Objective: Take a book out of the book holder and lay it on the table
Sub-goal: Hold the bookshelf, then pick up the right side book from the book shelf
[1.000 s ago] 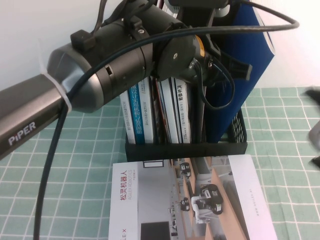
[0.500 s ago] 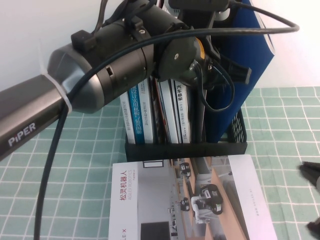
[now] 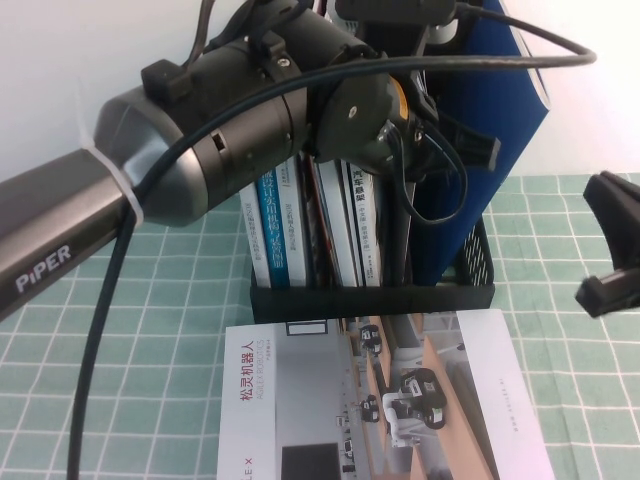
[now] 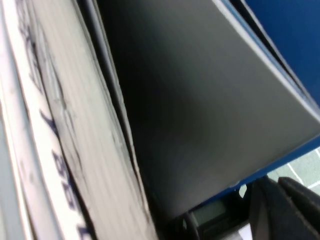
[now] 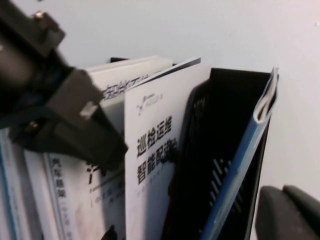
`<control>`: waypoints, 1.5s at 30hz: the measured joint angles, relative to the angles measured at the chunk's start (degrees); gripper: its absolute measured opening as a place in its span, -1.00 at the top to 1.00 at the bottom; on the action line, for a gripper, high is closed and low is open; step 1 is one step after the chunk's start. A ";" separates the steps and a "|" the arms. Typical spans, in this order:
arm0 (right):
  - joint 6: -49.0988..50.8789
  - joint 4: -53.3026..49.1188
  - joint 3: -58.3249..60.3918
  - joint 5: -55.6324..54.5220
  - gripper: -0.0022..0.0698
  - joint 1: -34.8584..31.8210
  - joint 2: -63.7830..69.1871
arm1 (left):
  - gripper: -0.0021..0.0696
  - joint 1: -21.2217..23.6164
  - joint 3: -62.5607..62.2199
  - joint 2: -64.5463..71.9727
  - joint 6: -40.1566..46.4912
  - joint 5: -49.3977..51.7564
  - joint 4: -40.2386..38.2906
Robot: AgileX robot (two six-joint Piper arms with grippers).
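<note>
1. Book (image 3: 500, 130) stands in the rightmost slot of the holder (image 3: 372, 297), leaning right and rising well above the rack, so its top edge is the reachable part.
2. Left gripper (image 3: 440, 120) is up at that book, probably positioned for its edge; can't tell whether it's open or gripping, the arm hides it.
3. Right gripper (image 3: 612, 245) hovers over the table (image 3: 560, 360) right of the rack, fingers pressed together, empty.
4. Brochure (image 3: 380, 400) lies flat in front of the rack, cut off at the frame edge.

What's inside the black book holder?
The book holder holds upright books: a cyan-spined one, white ones, and the big blue book at its right end. The left gripper reaches in, covering their tops. The right gripper turns, shut, at the table's right.
</note>
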 joint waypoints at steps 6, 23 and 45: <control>3.86 0.90 -0.42 -15.94 0.47 -0.10 13.85 | 0.95 0.09 0.11 0.85 -1.42 3.66 -0.58; 7.41 -0.35 -18.30 -17.94 0.20 -0.10 37.70 | 0.95 0.37 0.47 1.47 -1.98 4.81 -1.95; -8.47 0.96 -18.85 -16.26 0.88 -0.10 16.61 | 0.95 -2.45 0.57 -13.63 3.52 7.32 -4.50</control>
